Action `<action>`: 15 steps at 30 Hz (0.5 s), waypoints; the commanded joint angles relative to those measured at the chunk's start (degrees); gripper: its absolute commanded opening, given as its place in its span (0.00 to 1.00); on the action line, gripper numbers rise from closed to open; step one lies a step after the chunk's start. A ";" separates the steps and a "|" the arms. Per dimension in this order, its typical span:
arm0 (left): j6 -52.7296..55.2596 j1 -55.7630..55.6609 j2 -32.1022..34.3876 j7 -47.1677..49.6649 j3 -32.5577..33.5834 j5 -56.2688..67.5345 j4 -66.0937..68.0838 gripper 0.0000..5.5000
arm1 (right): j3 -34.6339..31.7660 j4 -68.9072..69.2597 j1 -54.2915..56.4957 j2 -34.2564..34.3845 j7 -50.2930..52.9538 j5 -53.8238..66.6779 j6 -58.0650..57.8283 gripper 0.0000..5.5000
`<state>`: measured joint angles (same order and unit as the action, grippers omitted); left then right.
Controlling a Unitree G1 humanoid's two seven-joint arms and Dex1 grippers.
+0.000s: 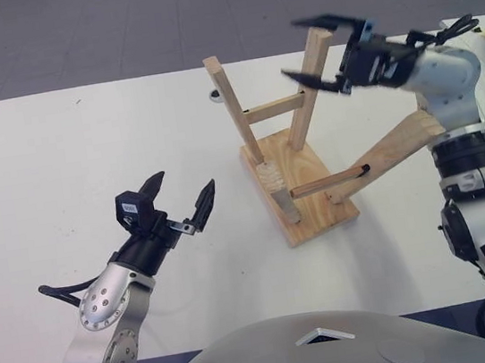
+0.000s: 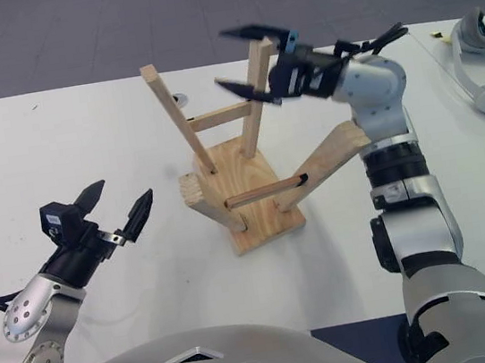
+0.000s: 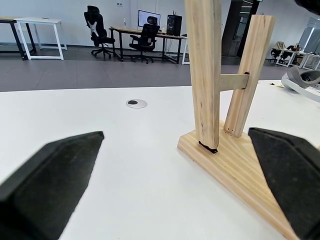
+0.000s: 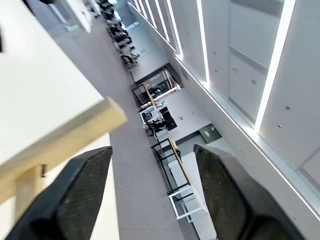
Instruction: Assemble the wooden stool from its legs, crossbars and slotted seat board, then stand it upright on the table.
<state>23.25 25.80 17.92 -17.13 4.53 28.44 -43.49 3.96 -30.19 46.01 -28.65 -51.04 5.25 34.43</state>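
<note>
Left fingers [image 1: 204, 203] spread wide; right fingers [image 1: 309, 78] part open beside stool leg [image 1: 307, 111].

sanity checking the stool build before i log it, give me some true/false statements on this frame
The seat board lies flat on the table. True.
A crossbar joins the two upright legs. True.
The left pincer is shut on a leg. False: it is open and empty, apart from the stool.
The right pincer grips the seat board. False: it is open at the top of the right upright leg.
Every leg stands upright. False: one leg leans out sideways.
</note>
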 commanded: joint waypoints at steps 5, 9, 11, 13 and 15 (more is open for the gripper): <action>-0.36 2.82 0.93 -0.84 3.66 2.12 -2.22 0.97 | 4.77 -4.97 29.38 -10.56 -37.16 28.11 -82.19 0.55; 0.54 1.84 1.50 -0.90 4.44 2.65 -2.35 0.97 | 13.69 4.78 29.65 -16.31 -41.46 32.81 -79.69 0.55; 1.54 0.71 1.81 -0.57 4.25 2.87 -2.83 0.97 | 14.87 3.55 32.84 -16.82 -41.46 32.04 -75.87 0.55; 2.44 0.12 2.19 -0.31 4.46 3.30 -3.39 0.97 | 13.07 -0.80 39.14 -15.98 -41.45 34.12 -76.45 0.55; 3.26 -0.29 2.63 -0.07 4.89 3.93 -3.80 0.97 | 11.60 0.74 43.35 -15.83 -41.45 41.69 -82.84 0.55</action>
<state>24.88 26.08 19.55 -17.45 8.74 31.42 -46.35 16.25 -31.01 85.37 -43.90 -92.09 41.30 -43.46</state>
